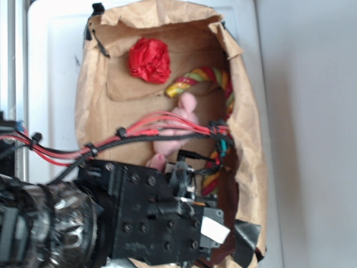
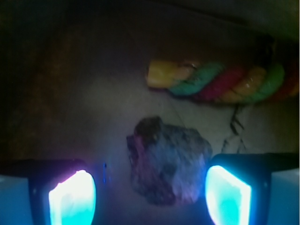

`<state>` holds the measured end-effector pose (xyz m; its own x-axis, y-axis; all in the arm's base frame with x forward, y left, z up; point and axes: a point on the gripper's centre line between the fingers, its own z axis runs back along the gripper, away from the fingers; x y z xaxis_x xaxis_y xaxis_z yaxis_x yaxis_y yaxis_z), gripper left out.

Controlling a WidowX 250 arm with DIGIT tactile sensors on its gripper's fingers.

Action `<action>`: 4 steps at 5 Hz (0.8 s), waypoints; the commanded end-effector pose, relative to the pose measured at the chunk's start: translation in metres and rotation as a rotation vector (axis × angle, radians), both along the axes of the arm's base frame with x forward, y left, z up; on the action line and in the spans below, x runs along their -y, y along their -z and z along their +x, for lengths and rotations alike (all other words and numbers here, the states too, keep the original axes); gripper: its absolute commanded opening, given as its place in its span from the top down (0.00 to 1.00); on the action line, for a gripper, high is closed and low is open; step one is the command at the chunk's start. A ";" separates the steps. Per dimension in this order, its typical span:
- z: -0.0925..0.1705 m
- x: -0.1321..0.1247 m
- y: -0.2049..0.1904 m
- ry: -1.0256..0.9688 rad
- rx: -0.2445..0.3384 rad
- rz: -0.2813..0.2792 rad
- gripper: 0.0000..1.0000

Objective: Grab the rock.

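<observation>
Lit bluish, the rock (image 2: 168, 160) looks rough and angular.

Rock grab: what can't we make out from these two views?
- Exterior: the rock isn't visible; the arm covers the bag's lower part.
- Wrist: rock is blurred, and whether the finger pads touch it is unclear. Gripper fingers cut off by the bottom edge.
- Wrist: rope runs off the right edge.
- Exterior: pink toy partly hidden by cables.
</observation>
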<state>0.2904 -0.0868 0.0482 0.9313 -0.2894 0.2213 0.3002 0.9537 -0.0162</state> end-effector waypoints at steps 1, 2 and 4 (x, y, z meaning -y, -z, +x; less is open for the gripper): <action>0.021 0.012 -0.007 0.009 0.078 0.016 0.00; 0.025 0.011 0.002 0.004 0.091 0.036 0.00; 0.023 0.005 0.001 -0.024 0.120 0.027 1.00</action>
